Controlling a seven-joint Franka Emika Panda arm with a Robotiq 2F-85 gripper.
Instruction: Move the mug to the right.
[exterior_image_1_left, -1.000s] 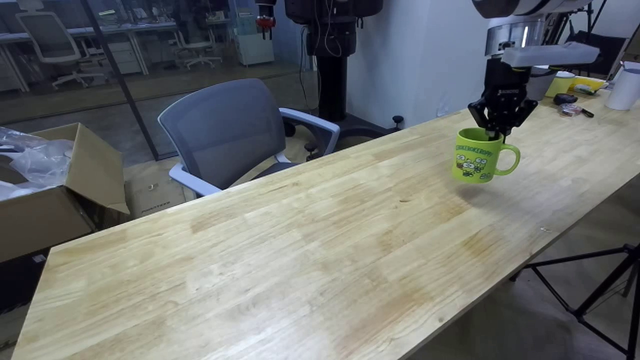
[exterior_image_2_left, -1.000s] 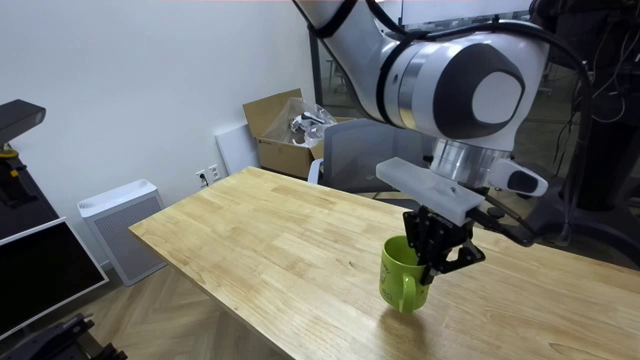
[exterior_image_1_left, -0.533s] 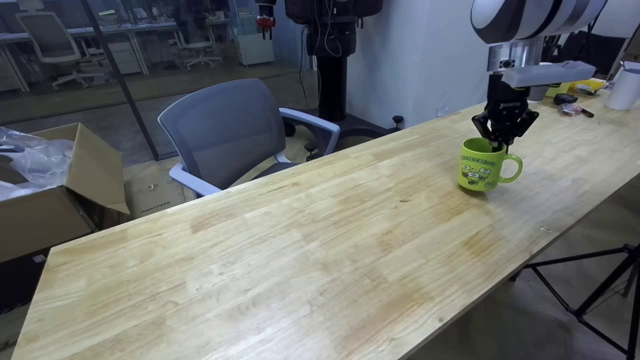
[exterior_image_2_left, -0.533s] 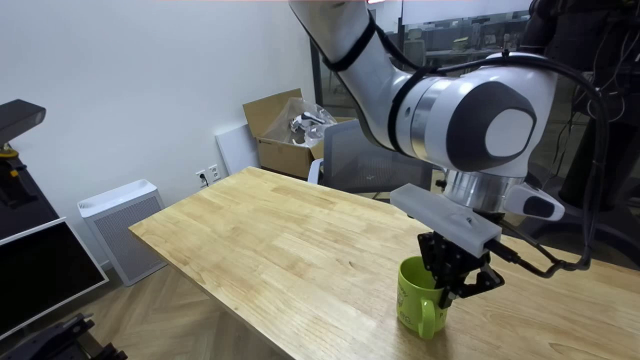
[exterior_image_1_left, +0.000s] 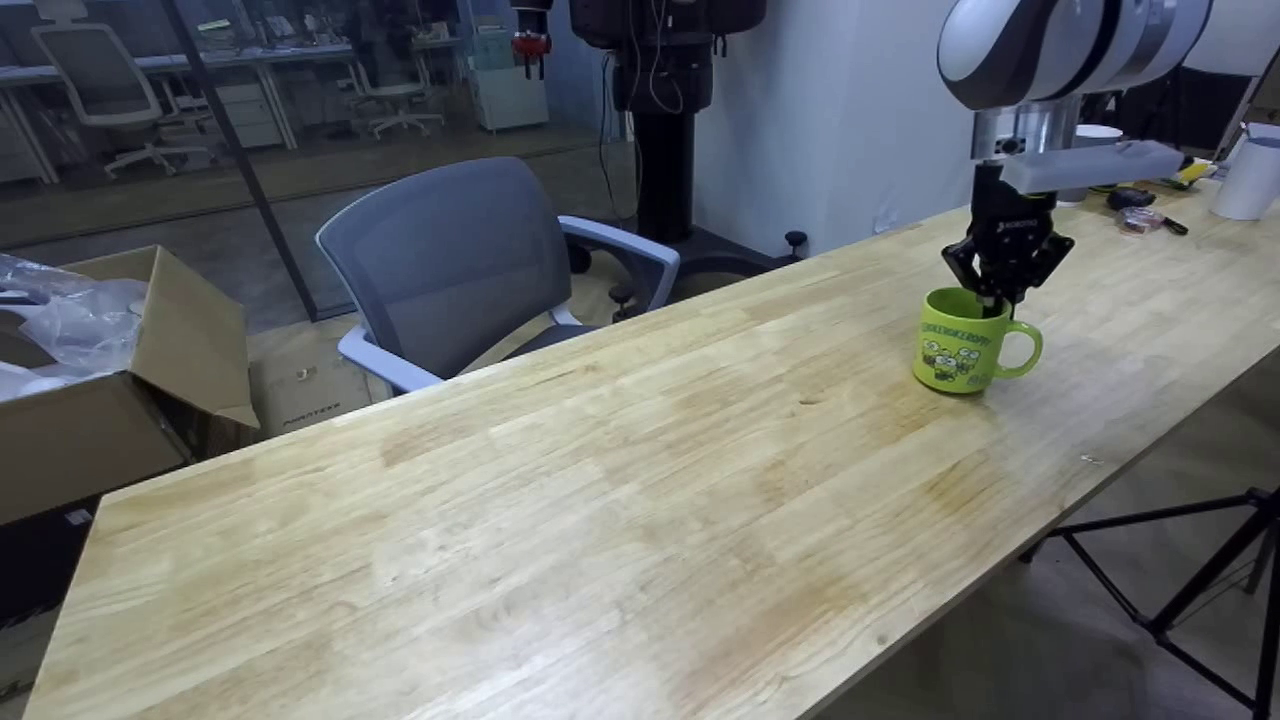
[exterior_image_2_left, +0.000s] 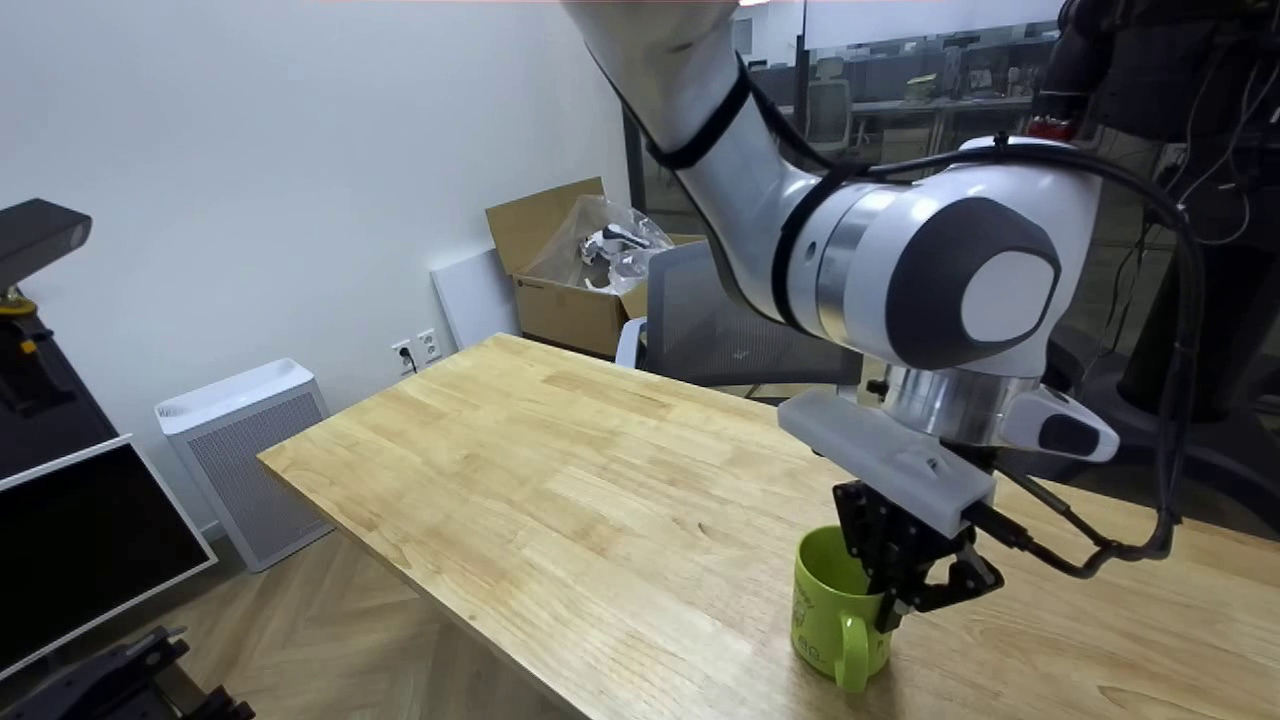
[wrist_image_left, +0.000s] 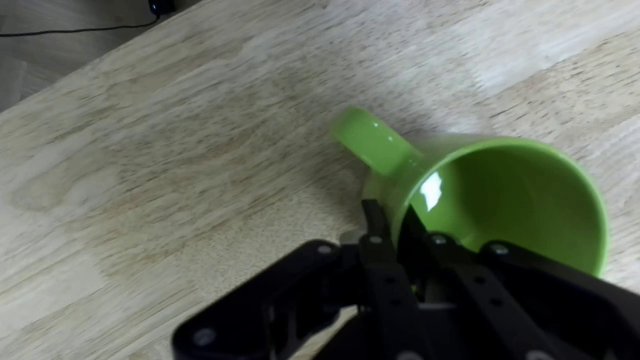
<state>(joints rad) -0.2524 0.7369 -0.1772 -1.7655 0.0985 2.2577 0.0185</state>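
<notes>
Lime-green and upright, the mug (exterior_image_1_left: 940, 355) is grasped by the end effector (wrist_image_left: 394, 215): its rim is pinched between two black fingers (wrist_image_left: 372, 220), one placed inside the wall and one outside, as is shown best in the wrist view. It seems to be seated on the bench (exterior_image_1_left: 600, 500), though the contact beneath its base cannot be made out with certainty. It is located between the two long edges, well apart from both corners of the short end edge. The handle (wrist_image_left: 375, 142) is turned toward the long edge opposite the chair (exterior_image_1_left: 450, 265), and printed figures are seen on its side in an exterior view.

The arm (exterior_image_2_left: 960, 270) is extended above the bench. Just beyond the corner on the chair's side, a carton (exterior_image_2_left: 570, 312) is shown in both exterior views. Past the short end edge, a white unit (exterior_image_2_left: 255, 475) is stood on the floor. Farther from that edge than the mug, a white cylinder (exterior_image_1_left: 1247, 180) is set on the bench, with a dark object (exterior_image_1_left: 1130, 197) nearby.
</notes>
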